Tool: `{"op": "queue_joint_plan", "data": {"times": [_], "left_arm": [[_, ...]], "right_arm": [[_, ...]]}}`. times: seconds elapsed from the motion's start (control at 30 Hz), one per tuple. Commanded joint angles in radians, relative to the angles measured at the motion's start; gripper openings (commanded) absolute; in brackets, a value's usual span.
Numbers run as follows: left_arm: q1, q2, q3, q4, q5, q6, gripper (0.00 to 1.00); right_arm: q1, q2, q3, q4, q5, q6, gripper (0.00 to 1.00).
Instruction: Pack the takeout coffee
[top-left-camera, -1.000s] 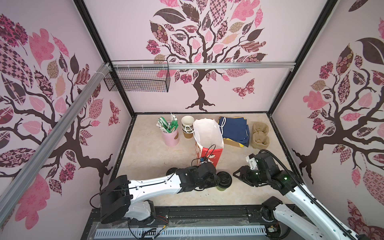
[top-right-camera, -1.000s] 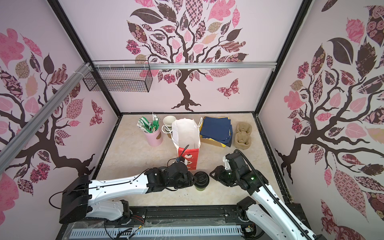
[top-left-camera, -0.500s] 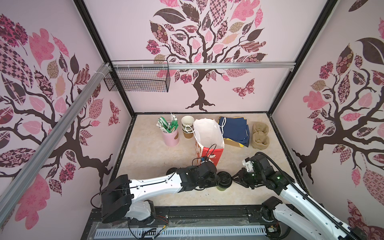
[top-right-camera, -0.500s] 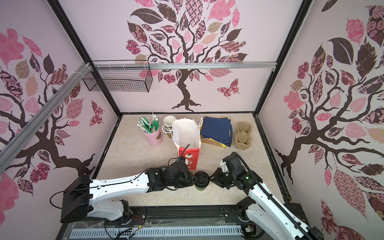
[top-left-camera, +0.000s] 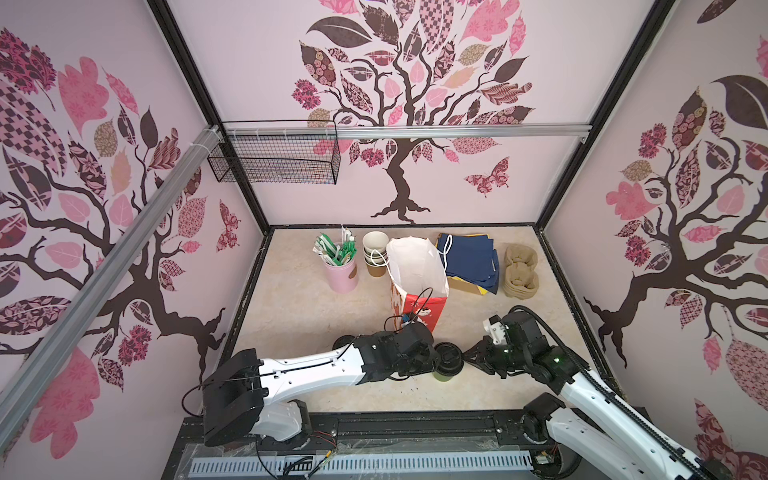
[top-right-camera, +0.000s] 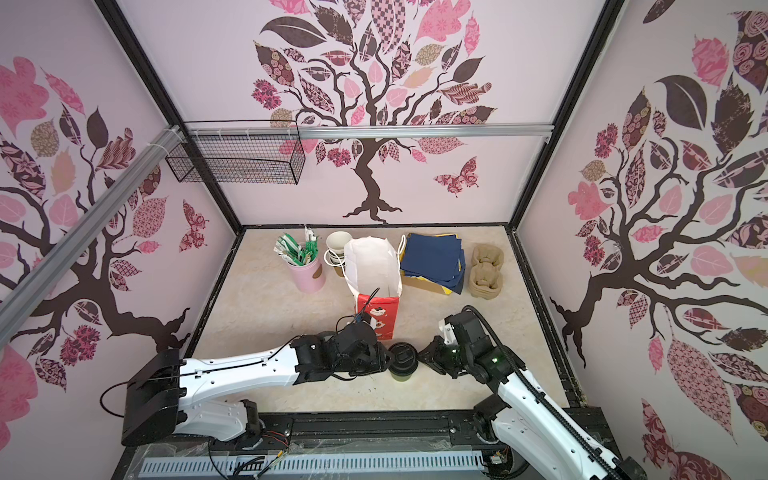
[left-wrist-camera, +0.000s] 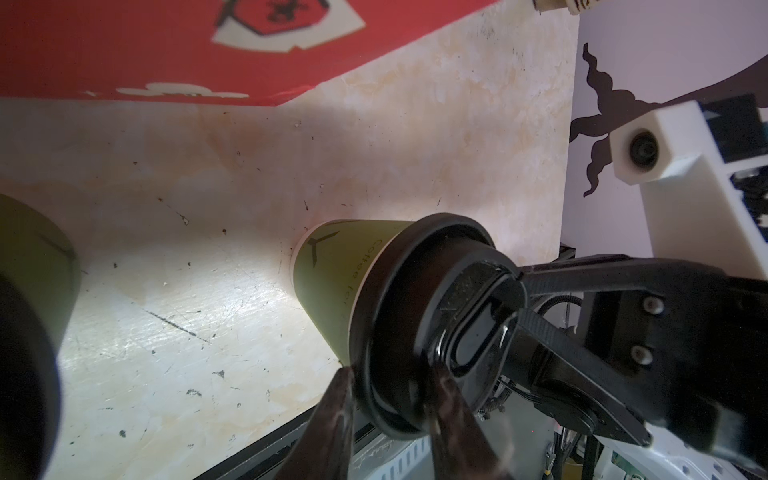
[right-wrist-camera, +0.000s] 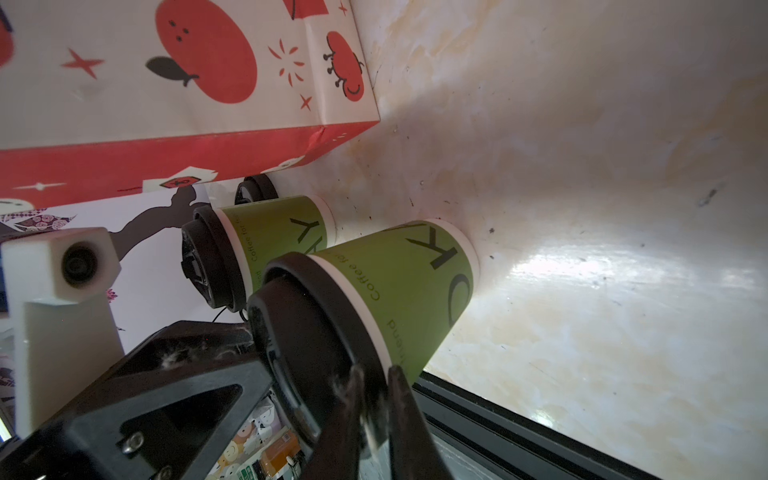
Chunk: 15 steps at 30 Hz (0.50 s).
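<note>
Beige tabletop, left gripper, right gripper, both narrowly pinching cup lid

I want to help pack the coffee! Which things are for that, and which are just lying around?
For the job: cup, other cup, bag.
Just lying about for now: straws, empty cups, navy bags, trays, spare lids, basket.

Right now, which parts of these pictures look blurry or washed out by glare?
In the left wrist view the left gripper's fingers are a brown out-of-focus smear, the black-lidded green paper cup behind them is clearer, and glare whitens the beige marbled tabletop. In the right wrist view the right gripper's fingers blur too, with glare on the tabletop. Both top views look sharp.
</note>
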<state>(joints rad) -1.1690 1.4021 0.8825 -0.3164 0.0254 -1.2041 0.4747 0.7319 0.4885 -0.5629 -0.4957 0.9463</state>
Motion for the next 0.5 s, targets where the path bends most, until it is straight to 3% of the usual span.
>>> {"op": "queue_joint_plan", "data": {"times": [0.0,0.27,0.47], "left_arm": [[0.001,0.059,-0.035,-0.168,0.003,0.024,0.31],[0.000,0.066,-0.033,-0.157,0.009,0.023,0.31],[0.000,0.075,-0.027,-0.155,0.017,0.025,0.31]], "right_arm": [[0.009,0.013,-0.039,-0.116,0.021,0.008,0.18],[0.010,-0.063,0.088,-0.076,0.131,0.024,0.26],[0.009,-0.017,0.060,0.012,0.108,0.060,0.29]]}}
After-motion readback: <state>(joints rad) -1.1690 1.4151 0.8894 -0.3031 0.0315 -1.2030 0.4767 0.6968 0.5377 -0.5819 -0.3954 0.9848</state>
